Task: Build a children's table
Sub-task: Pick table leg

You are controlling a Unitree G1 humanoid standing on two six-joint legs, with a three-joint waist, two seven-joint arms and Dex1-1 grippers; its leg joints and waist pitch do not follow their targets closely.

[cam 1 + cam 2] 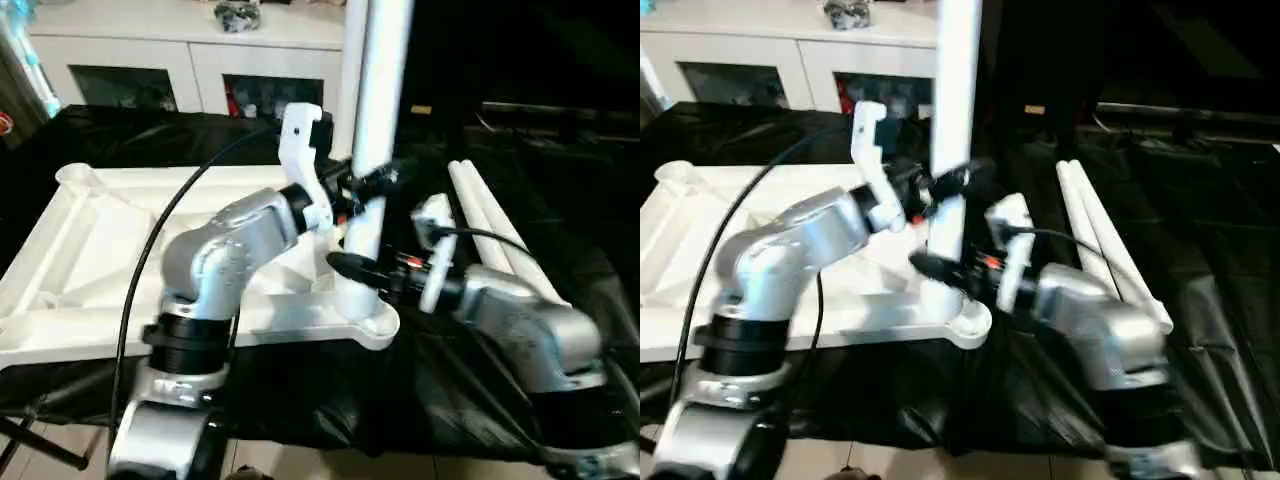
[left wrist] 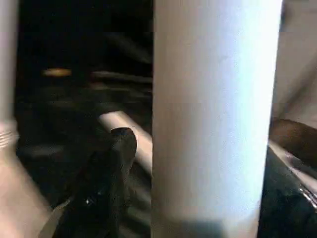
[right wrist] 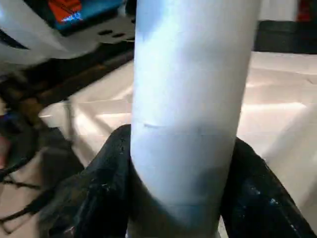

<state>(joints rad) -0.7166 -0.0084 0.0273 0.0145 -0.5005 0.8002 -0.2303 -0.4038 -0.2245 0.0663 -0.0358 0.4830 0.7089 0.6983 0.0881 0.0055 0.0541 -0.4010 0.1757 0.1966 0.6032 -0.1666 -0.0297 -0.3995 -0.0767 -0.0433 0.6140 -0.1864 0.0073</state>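
The children's table top (image 1: pixel 90 260) lies upside down, ribbed side up, on the black-covered table. One white leg (image 1: pixel 380 100) stands upright in its near right corner socket (image 1: pixel 375 325). My left gripper (image 1: pixel 372 182) sits around the leg partway up. In the left wrist view one black finger (image 2: pixel 106 173) stands a little off the leg (image 2: pixel 213 124), so the jaws are open. Lower down, just above the socket, my right gripper (image 1: pixel 352 265) is shut on the leg. In the right wrist view its fingers (image 3: pixel 99 188) press on both sides of the leg (image 3: pixel 188 99).
Two more white legs (image 1: pixel 490 220) lie side by side on the black cover to the right of the top. A white glass-door cabinet (image 1: pixel 180 60) stands behind the table. A black cable (image 1: pixel 160 230) loops over my left forearm.
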